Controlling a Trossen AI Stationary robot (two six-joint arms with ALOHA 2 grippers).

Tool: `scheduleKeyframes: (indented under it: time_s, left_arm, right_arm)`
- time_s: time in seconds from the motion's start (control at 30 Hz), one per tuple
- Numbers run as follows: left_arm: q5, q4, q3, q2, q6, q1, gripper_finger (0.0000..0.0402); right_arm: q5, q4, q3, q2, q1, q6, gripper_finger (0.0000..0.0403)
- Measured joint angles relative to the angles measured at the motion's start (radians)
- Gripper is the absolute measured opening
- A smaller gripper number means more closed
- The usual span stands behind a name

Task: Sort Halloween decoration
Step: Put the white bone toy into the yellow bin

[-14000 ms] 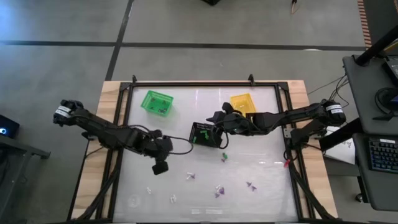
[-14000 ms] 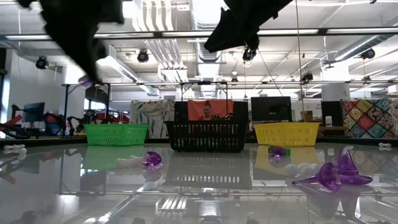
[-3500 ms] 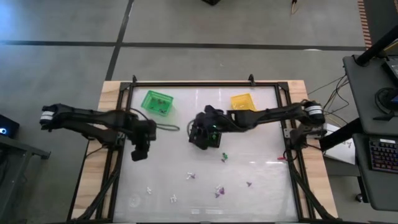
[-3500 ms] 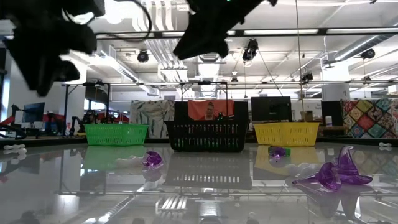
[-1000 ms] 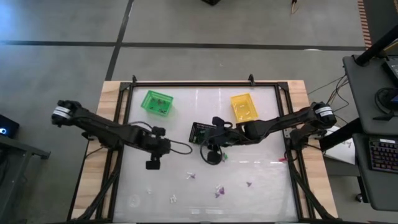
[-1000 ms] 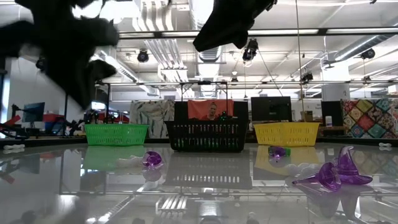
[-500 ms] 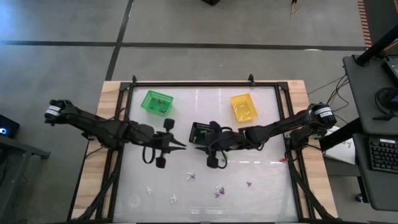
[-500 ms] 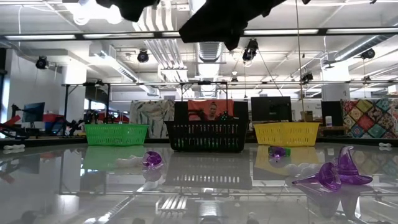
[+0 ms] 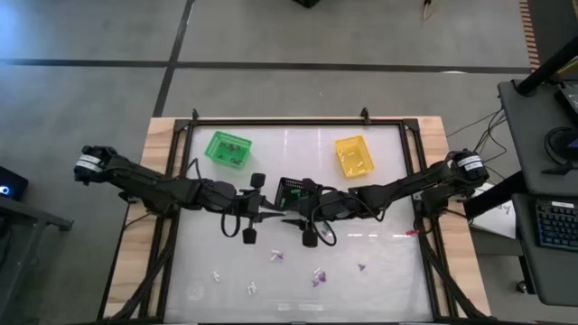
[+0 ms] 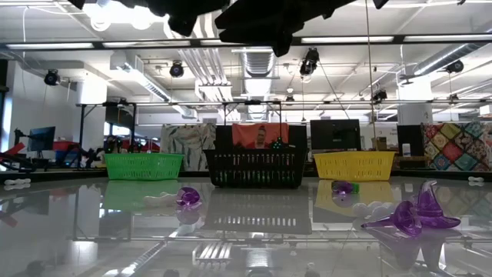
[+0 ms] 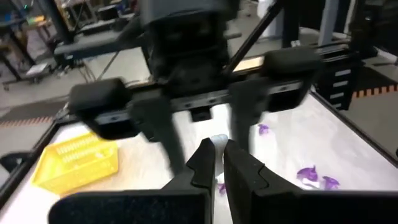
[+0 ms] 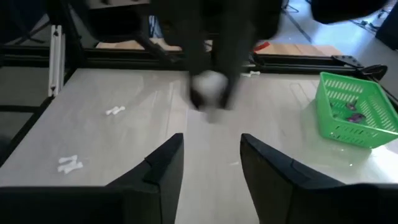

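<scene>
My left gripper (image 11: 217, 151) hangs above the table's middle (image 9: 274, 215), level and pointing toward the table's right, shut on a small white trinket (image 11: 217, 142). My right gripper (image 12: 211, 140) faces it from the right (image 9: 291, 219), open, and the trinket (image 12: 208, 84) shows just beyond its fingertips, untouched. More white and purple trinkets (image 9: 277, 255) (image 9: 318, 273) lie flat on the near half of the table. The low view shows purple ones (image 10: 415, 215) (image 10: 188, 197) lying there. My left gripper pinches the white trinket (image 11: 217, 142) between its two fingertips. The fingers are level and come from the table's left. The trinket is lifted well clear of the table and sticks out a little past the fingertips.
Three baskets stand across the far half: green (image 9: 228, 149), black (image 9: 293, 192) in the middle just beyond the grippers, and yellow (image 9: 353, 155). Trinkets lie in the green basket (image 12: 351, 112). A raised frame (image 9: 280, 120) runs round the table. A person shows behind the black basket (image 10: 256, 137).
My left gripper has swung from pointing down over the left-middle to level and has moved toward the table's right, toward my right gripper. My right gripper has moved left and a little toward the near edge, and now meets it tip to tip.
</scene>
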Motion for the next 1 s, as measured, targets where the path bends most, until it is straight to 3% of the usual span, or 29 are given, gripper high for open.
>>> scheduleKeyframes:
  time_s: [1.0]
  left_arm:
    - [0.000, 0.076, 0.000, 0.038, -0.141, 0.043, 0.0000]
  right_arm:
    - [0.012, -0.001, 0.004, 0.001, -0.003, -0.019, 0.0137]
